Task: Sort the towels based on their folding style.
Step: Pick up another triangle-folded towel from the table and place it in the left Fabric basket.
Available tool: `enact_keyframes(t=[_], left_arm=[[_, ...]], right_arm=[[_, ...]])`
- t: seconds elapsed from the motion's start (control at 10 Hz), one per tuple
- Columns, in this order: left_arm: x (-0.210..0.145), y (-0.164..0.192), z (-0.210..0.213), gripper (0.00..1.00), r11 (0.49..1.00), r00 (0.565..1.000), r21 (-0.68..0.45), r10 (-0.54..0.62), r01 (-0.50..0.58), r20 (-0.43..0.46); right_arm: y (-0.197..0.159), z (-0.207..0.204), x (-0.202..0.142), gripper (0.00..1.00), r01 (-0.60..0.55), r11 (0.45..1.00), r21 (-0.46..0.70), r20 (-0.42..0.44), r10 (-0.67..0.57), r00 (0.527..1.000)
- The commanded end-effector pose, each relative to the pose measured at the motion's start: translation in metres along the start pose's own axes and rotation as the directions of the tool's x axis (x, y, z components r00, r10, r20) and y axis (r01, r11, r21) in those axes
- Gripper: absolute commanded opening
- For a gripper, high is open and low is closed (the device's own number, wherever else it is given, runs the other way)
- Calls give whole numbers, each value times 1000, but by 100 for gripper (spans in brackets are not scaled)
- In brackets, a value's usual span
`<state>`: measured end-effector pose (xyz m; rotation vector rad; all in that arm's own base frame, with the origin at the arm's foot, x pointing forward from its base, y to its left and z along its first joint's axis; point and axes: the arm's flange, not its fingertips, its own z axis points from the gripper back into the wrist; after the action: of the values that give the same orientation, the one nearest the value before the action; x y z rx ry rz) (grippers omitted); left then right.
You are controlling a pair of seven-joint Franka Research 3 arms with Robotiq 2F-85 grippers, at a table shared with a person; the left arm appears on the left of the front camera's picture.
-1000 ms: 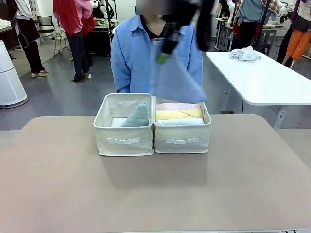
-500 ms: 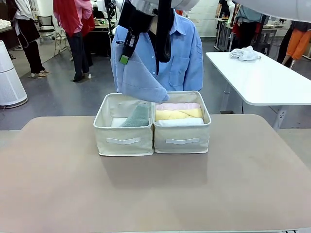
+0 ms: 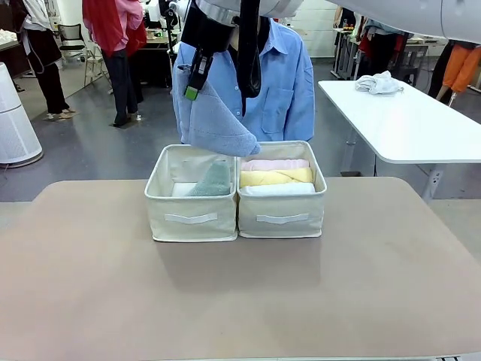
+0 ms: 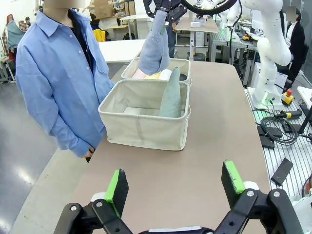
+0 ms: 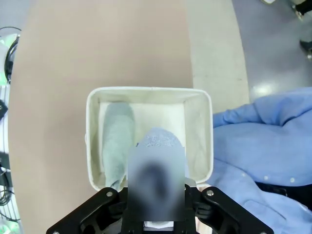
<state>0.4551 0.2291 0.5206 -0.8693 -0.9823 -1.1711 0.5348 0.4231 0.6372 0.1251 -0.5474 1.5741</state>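
At the left end, left gripper [image 4: 174, 187]: fingers spread wide, nothing between them, well above the table [image 3: 240, 293].
Left basket [image 3: 192, 218]: grey-green triangle fold [image 3: 213, 180] leaning inside.
Right basket [image 3: 280, 214]: white roll [image 3: 278, 189], yellow roll [image 3: 275, 177] and pink roll [image 3: 274, 164] lying side by side.
Right gripper [image 3: 194, 81]: pinching the light blue triangle fold [image 3: 216, 120], which hangs above the left basket.
Far side: person [image 3: 278, 90] in a blue shirt.

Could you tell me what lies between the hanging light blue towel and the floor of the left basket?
Only air; in the right wrist view the light blue towel hangs over bare lining of the left basket, with the grey-green towel beside that spot.
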Motion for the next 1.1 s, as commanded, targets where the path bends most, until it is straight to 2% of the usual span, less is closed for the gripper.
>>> enact_keyframes(t=[0.0,0.2,0.5,0.7,1.0], left_arm=[[1,-2,2,100,1000,1000,-5,-3,3,5],[1,-2,2,100,1000,1000,-5,-3,3,5],[1,-2,2,100,1000,1000,-5,-3,3,5],[1,-2,2,100,1000,1000,-5,-3,3,5],[1,-2,2,100,1000,1000,-5,-3,3,5]], right_arm=[[4,4,-1,19,13,1000,1,10,-13,1000],[0,0,0,19,0,1000,0,0,0,1000],[-19,-21,18,19,-100,994,-41,91,104,990],[-23,-31,28,19,-103,994,-24,153,105,983],[-28,-63,30,19,-90,996,1,166,88,982]])
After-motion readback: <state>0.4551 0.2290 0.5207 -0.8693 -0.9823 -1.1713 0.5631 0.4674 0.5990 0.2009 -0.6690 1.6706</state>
